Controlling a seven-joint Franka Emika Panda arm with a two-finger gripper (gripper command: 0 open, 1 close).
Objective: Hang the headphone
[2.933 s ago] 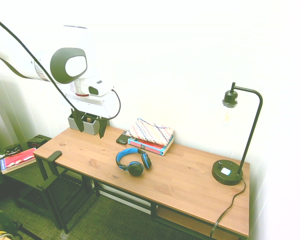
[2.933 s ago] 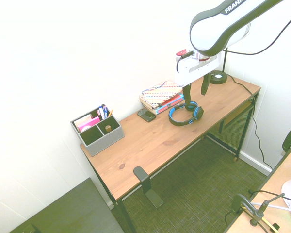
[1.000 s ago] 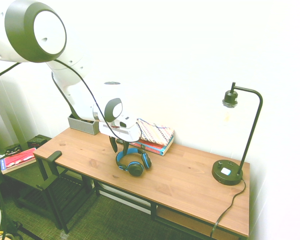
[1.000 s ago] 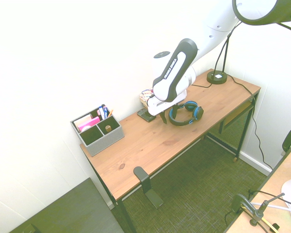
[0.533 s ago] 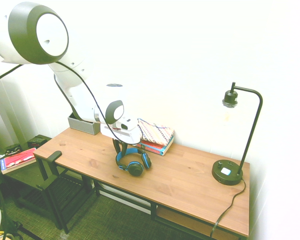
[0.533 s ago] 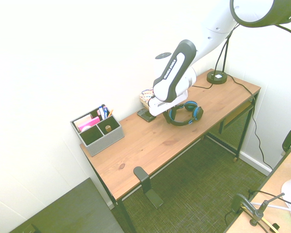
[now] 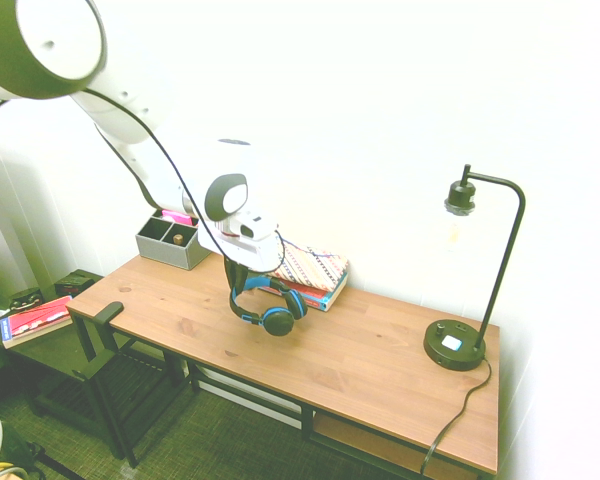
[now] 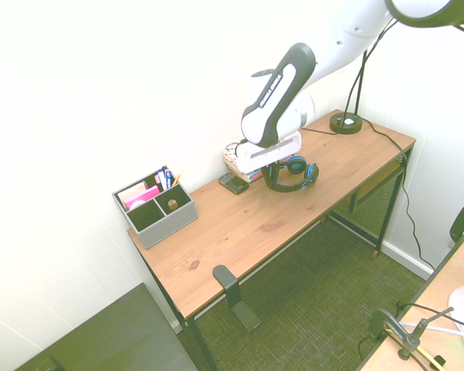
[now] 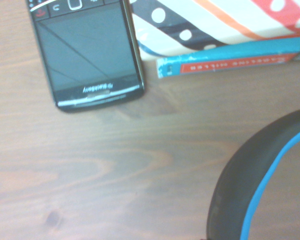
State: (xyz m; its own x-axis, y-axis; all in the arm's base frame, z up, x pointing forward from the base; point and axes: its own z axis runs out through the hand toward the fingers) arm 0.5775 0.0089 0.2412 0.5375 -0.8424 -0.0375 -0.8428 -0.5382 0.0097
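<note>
Over the far middle of the desk (image 7: 390, 345), as the first exterior view shows it, my pincer (image 7: 237, 284) is closed on the headband of the headphone (image 7: 278, 321). Its two fingers stand almost together, with only the band's thickness between them. The headphone hangs at a tilt from that grip, ear cups out to the right, and looks to be just clear of the wood. So the grasp is made and, I judge, the lift is begun; the carrying and the hanging are left. I take the black bracket (image 7: 109, 312) at the near left edge for the hanger, and nothing hangs on it. I should go higher before I swing left and near, since the band is held at one side and the cups could swing or turn in my hold.

Some of it I can't make out. My own hand covers the place where the fingers meet the band, so how deep the grip is, I can't tell. How far the cups are off the desk is hard to judge too. Close by, the wrist view gives me only a blurred arc of the band, cut off at the picture's border, beside a phone (image 9: 90, 50) and a book (image 9: 230, 61)
</note>
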